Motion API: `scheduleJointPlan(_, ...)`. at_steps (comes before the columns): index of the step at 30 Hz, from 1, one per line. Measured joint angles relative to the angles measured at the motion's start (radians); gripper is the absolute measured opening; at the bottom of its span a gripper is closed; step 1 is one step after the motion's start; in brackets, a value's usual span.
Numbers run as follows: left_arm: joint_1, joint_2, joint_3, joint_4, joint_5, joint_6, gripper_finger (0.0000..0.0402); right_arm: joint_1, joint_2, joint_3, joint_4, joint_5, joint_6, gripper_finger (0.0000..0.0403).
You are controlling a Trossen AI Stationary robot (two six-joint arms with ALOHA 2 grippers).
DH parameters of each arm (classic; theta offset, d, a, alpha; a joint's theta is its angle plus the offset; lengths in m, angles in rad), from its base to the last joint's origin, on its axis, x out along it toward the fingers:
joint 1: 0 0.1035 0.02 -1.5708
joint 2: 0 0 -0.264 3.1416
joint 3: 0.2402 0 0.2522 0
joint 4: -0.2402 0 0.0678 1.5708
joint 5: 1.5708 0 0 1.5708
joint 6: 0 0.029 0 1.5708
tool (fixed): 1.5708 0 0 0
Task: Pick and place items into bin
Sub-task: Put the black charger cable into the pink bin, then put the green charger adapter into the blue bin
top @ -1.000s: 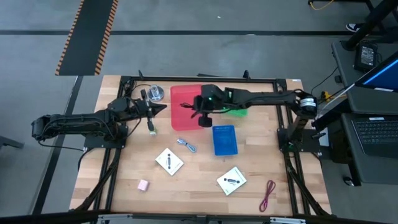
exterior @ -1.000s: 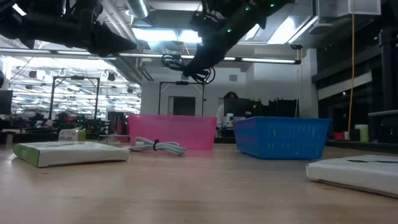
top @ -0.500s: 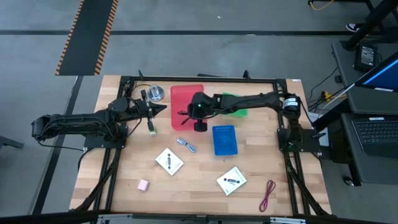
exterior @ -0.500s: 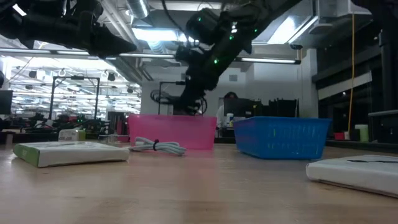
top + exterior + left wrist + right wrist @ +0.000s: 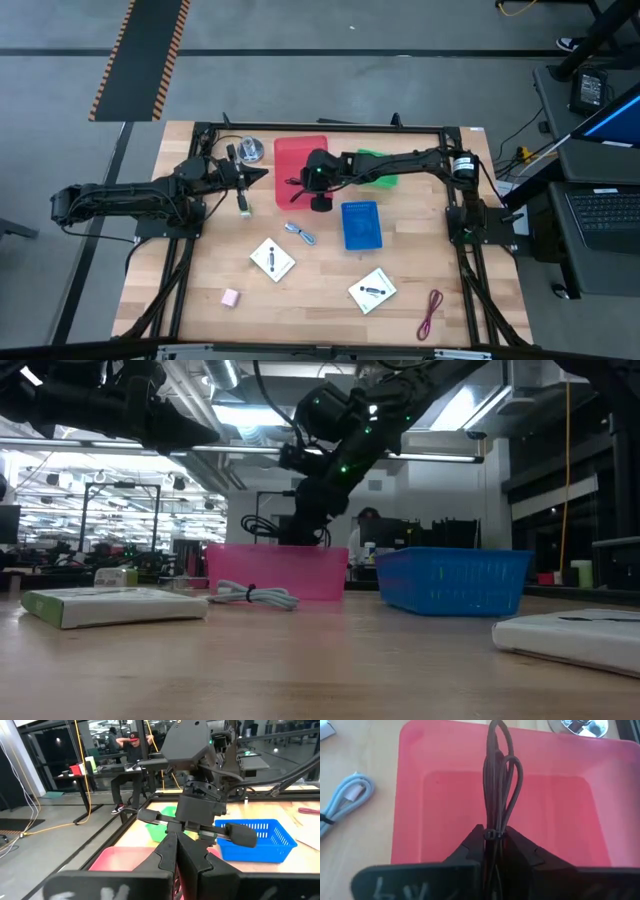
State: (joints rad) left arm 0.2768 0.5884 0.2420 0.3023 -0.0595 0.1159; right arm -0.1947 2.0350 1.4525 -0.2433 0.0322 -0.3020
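Note:
My right gripper [image 5: 299, 183] is over the pink bin [image 5: 300, 150], starting to open on a dark coiled cord [image 5: 497, 775]. The cord's loops show in the low view [image 5: 262, 527] just above the bin's rim [image 5: 275, 548]. My left gripper [image 5: 262, 174] is shut and empty above the table, left of the bin. Flat on the table lie two white cards [image 5: 272, 259] [image 5: 373, 291], a pink cube [image 5: 230, 297], a dark red cord [image 5: 432, 313], a silvery-blue cable [image 5: 299, 234] and a tiny green-white piece [image 5: 243, 205]. My right gripper has the cord bundle between its two fingers at its tied part [image 5: 491, 834]. The fingers come from the table's right and lie along the bundle. The loops [image 5: 496, 750] stick out past the fingertips over the pink bin; whether they touch it I cannot tell.
A blue bin [image 5: 361, 225] stands near the pink bin on its near right, a green bin [image 5: 378, 170] under the right arm. A round silver disc [image 5: 249, 150] lies left of the pink bin at the far side. A person sits in the room beyond [image 5: 131, 750].
My right gripper has carried the dark cord down over the pink bin's middle, near rim height. It is starting to open on the cord.

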Motion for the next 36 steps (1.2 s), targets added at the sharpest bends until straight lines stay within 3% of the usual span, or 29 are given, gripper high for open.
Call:
scheduleJointPlan(15,0.0,0.0,0.0,-0.007,0.0,0.0,0.0004,0.0,0.0,0.023,-0.031,0.0,0.029,0.0069)
scheduleJointPlan(25,0.0,0.0,0.0,-0.071,0.0,0.0,0.0004,0.034,-0.002,0.219,-0.272,-0.009,0.005,0.0005)
scheduleJointPlan(29,0.0,0.0,0.0,-0.121,0.0,-0.012,0.0004,0.067,-0.008,0.291,-0.359,-0.008,0.002,0.0007)
scheduleJointPlan(36,0.0,0.0,0.0,-0.191,0.009,-0.116,0.0004,0.113,-0.085,0.255,-0.372,-0.009,0.026,0.0001)
